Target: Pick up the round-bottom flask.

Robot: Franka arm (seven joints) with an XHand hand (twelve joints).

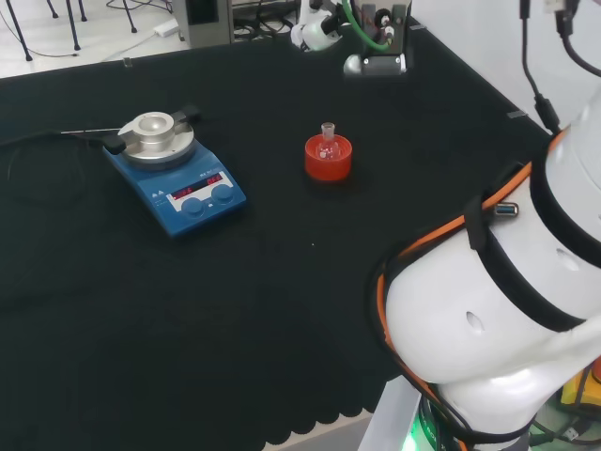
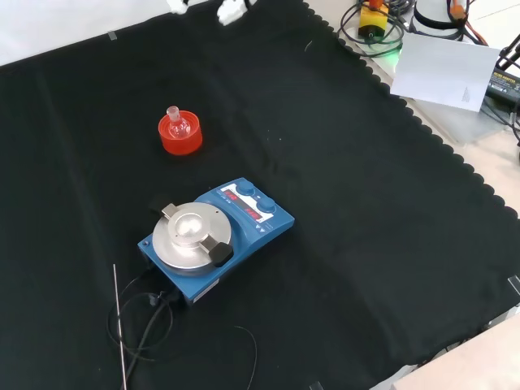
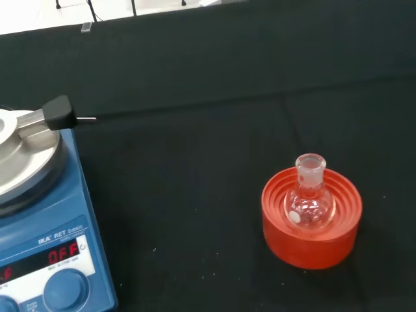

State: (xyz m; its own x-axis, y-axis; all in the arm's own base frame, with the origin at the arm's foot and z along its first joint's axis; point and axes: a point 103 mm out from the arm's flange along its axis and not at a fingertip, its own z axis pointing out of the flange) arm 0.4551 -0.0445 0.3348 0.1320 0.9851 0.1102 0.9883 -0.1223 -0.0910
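Bench layout before the grasp, read from near to far in the front view. Nearest lies a thin rod [image 2: 119, 321] with a loop of black cable [image 2: 142, 325] on the black cloth [image 2: 366, 244]. Behind them stands a blue stirrer plate [image 2: 215, 237], its round metal top [image 2: 188, 236] facing up and its control knobs turned toward the upper right of that view; it carries no vessel.

Farther back, well apart from the stirrer plate, sits the round-bottom flask [image 2: 176, 123], a small clear bulb with a short neck. It rests upright in a red ribbed ring [image 2: 180, 136]; the ring serves as a stand, since a round base would otherwise roll, and it keeps the neck pointing up and free on all sides for an approach from above. The wrist view shows the bulb seated in the ring's central hollow, neck vertical. It looks empty, though clear glass makes this uncertain.

At the far edge, small white parts [image 2: 231, 10] at the top of the front view may belong to the hand, but too little shows to be sure; whether its fingers are spread or curled cannot be told. The white arm link [image 1: 507, 310] stands near the camera at the right of the head view. The flask is not yet held.
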